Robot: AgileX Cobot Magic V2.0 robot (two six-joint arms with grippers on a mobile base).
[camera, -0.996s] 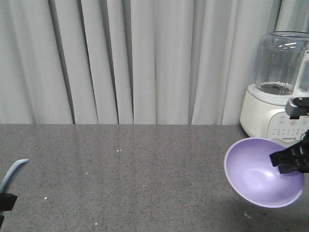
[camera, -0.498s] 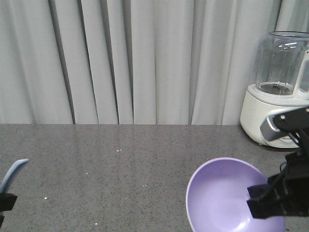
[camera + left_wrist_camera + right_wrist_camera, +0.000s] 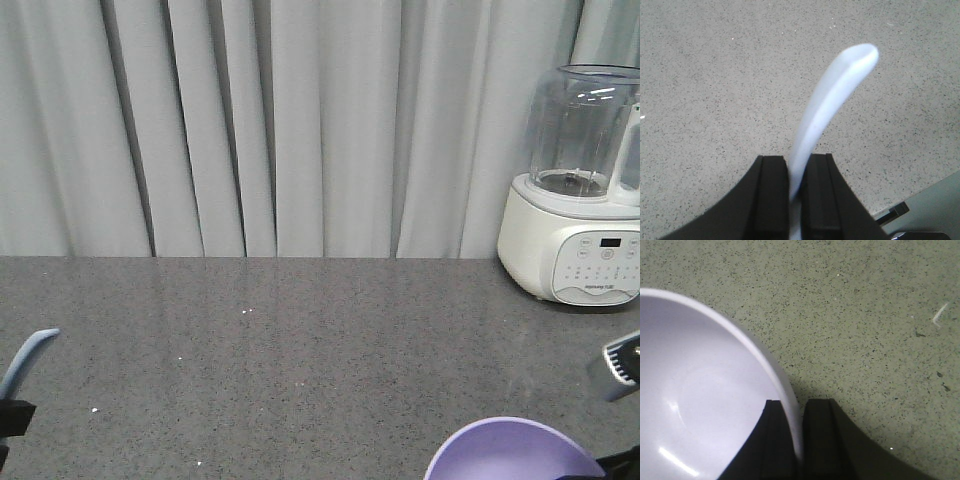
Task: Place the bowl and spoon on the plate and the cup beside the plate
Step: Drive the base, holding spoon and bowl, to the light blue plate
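Observation:
The pale blue spoon (image 3: pixel 832 100) sticks up and away from my left gripper (image 3: pixel 796 170), which is shut on its handle above the grey counter. In the front view the spoon's handle (image 3: pixel 25 355) shows at the far left edge. The lavender bowl (image 3: pixel 700 405) is held by its rim in my right gripper (image 3: pixel 796 412), one finger inside and one outside. Only the bowl's upper rim (image 3: pixel 515 452) shows at the bottom right of the front view. The plate and the cup are out of view.
A white blender with a clear jar (image 3: pixel 580 190) stands at the back right of the speckled grey counter (image 3: pixel 300 330). Grey curtains hang behind the counter. A small white scratch (image 3: pixel 940 312) marks the surface near the right gripper.
My right gripper has carried the bowl back toward me, so it now sits mostly below the front view's bottom edge. The left gripper and spoon have not moved.

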